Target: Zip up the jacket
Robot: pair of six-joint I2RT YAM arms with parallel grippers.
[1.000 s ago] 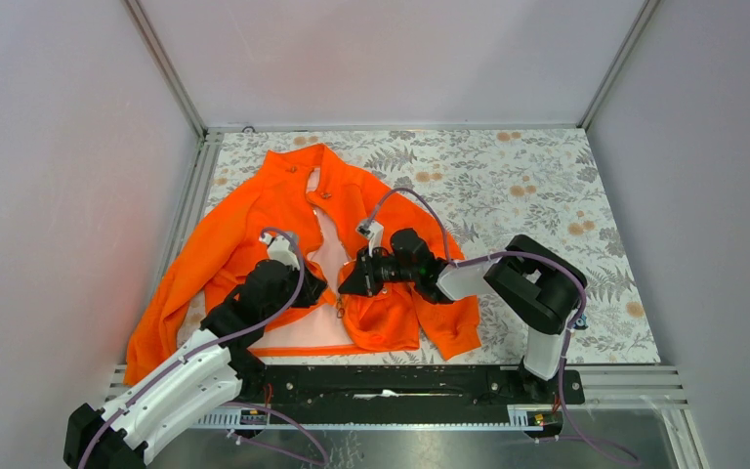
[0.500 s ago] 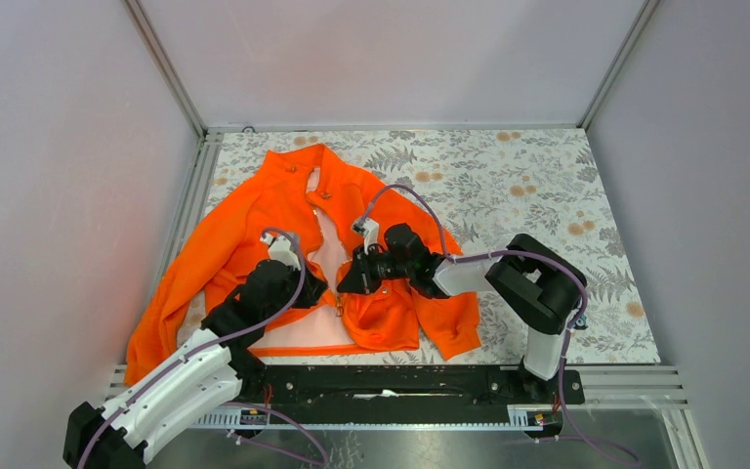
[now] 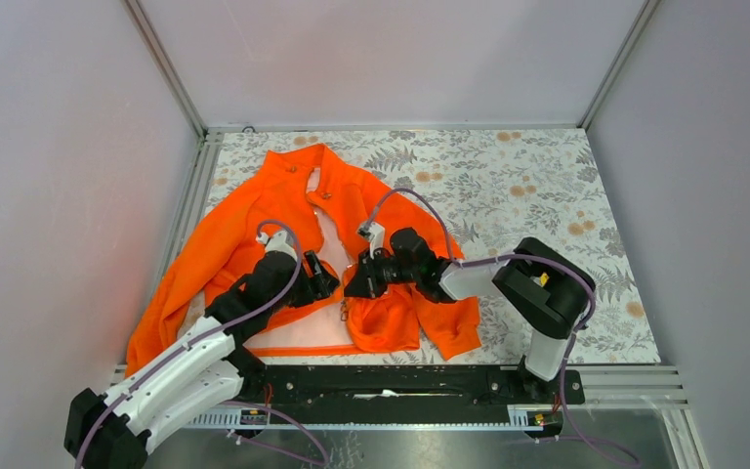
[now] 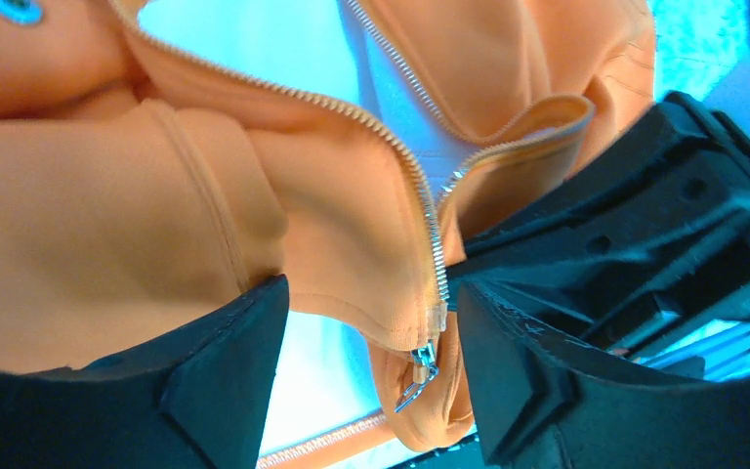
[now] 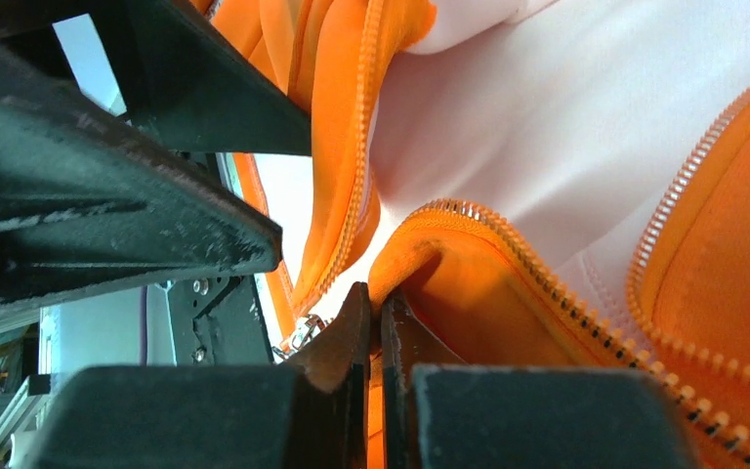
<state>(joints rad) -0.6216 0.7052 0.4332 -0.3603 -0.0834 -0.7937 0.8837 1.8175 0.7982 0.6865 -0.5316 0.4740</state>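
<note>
On one jacket (image 3: 254,210), left claw (image 3: 322,283) stands open, right claw (image 3: 354,288) pinches its edge.

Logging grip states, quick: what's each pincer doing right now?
Left pincer: open, straddling a zipper edge of the jacket.
Right pincer: closed on the jacket's zipper edge.

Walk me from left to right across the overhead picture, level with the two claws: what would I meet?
Sleeve of the orange jacket → left gripper → right gripper → right arm's black elbow → flowered table cover.
</note>
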